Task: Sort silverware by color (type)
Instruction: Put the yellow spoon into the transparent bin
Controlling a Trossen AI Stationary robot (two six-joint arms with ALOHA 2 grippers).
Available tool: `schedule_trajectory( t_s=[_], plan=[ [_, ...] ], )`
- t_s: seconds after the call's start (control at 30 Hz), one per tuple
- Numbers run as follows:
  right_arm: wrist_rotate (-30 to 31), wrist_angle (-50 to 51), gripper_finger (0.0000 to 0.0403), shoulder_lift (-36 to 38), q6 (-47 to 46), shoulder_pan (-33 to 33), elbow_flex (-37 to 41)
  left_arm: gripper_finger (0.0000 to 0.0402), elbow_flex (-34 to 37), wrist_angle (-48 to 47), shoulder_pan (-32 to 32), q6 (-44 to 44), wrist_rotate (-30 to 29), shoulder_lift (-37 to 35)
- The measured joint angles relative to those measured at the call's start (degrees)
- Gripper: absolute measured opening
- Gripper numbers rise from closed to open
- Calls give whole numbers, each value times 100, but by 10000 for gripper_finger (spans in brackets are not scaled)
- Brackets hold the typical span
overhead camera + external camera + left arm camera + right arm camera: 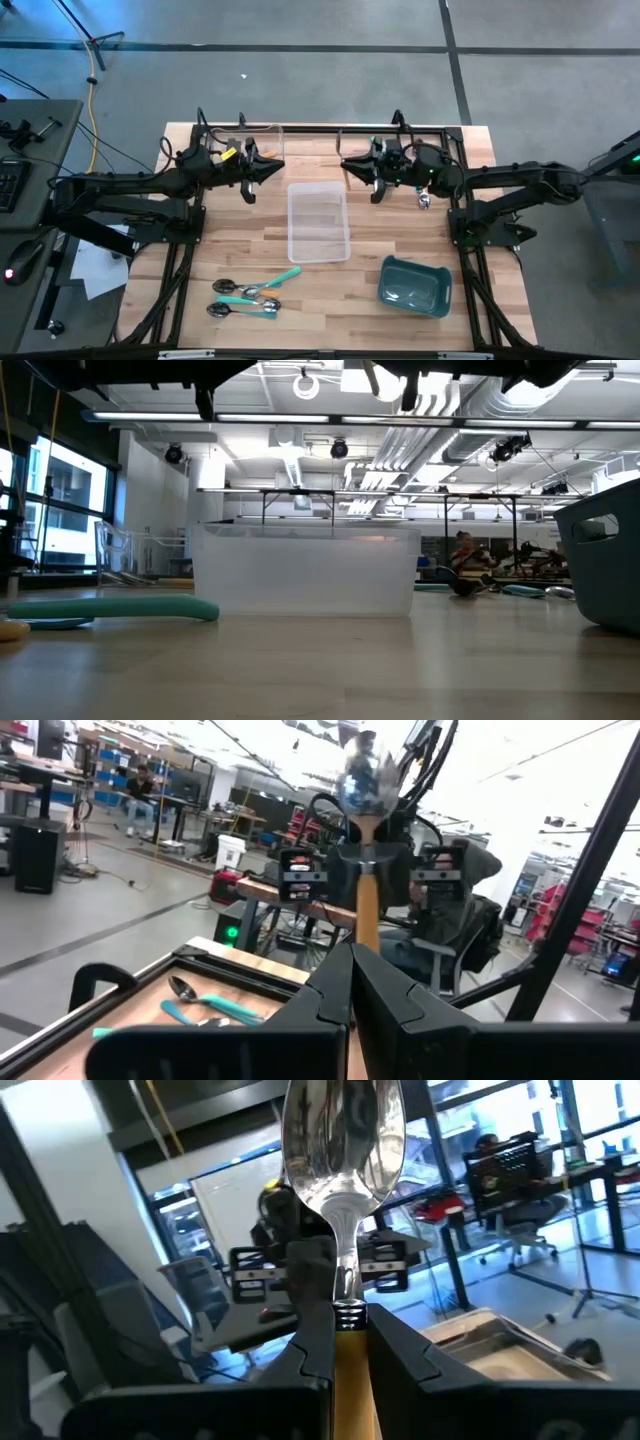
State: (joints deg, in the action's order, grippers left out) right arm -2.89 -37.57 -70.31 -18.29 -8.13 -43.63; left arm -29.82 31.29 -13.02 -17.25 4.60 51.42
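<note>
Left pincer is empty and right pincer clamps an orange-handled spoon; lower it gently into one tray.

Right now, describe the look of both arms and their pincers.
Both arms are dark, jointed and slim, with black cables along them. The left pincer has a yellow tag behind it; the right pincer has green lights near its wrist. Each pincer has two dark, wedge-shaped fingers.

Grey floor, bright ceiling lights, large windows.
</note>
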Motion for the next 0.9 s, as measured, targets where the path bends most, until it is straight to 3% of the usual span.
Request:
schedule_trajectory(
  t_s=[0.53, 0.67, 0.9],
  plan=[
    [-9, -172, 21, -251, -74, 80, -16, 8, 0, -3, 0, 62, -48, 93],
    [-12, -172, 21, -251, -73, 80, -16, 44, 0, 158, 10, -257, -153, 180],
    [-12, -192, 21, -251, -71, 67, -16, 143, -163, 635, 224, -368, -467, 556]
  ],
)
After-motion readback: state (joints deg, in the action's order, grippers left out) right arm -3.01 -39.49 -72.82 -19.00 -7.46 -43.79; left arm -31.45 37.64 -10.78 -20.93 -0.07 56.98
